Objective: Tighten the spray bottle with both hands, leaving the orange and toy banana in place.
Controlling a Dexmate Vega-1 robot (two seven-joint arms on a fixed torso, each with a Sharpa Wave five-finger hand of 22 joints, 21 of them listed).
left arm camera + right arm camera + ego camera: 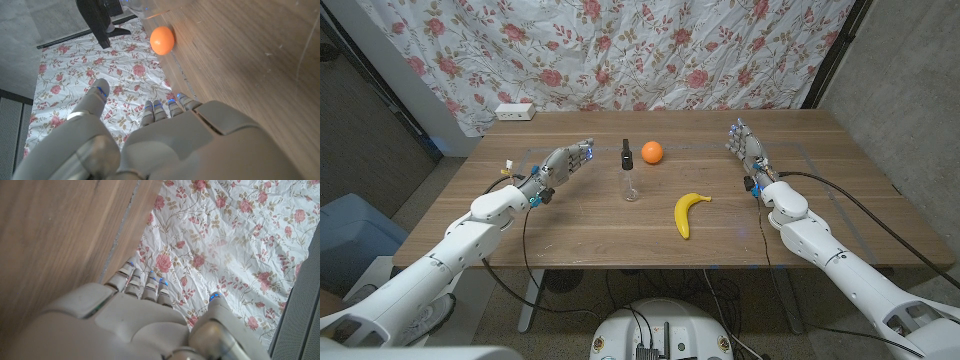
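Wooden table (570, 225) below, floral cloth (620, 50) hung behind, white power strip (515, 111) at far left edge.

Left hand (563, 162): left of centre, well above the wood, fingers extended toward the bottle and slightly apart, gripping nothing. Near the bottle but clearly apart from it. Same spread and emptiness seen from the left wrist, thumb (95, 97) held off to one side.

Spray bottle (629, 172): mid-table, upright, clear body, black spray head on top. Untouched by either hand. Whether the head sits loose or crooked, cannot tell.

Orange (652, 152): just right of the bottle and a little farther back, close to it but not touching. Toy banana (688, 213): nearer and to the right, lying flat, apart from both.

Right hand (744, 143): well right of the bottle, beyond orange and banana, fingers up and somewhat apart, empty.

Step in hand, by judgement: approach only, no grip taken, tightening not begun.

Next move, by judgement: left hand closing around the clear body to steady it; right hand crossing in high, over the orange, to pinch the black head and twist. Little room on the bottle's right side, so a careful path past the orange needed. Light, narrow bottle, likely to tip under any sideways push before being held.
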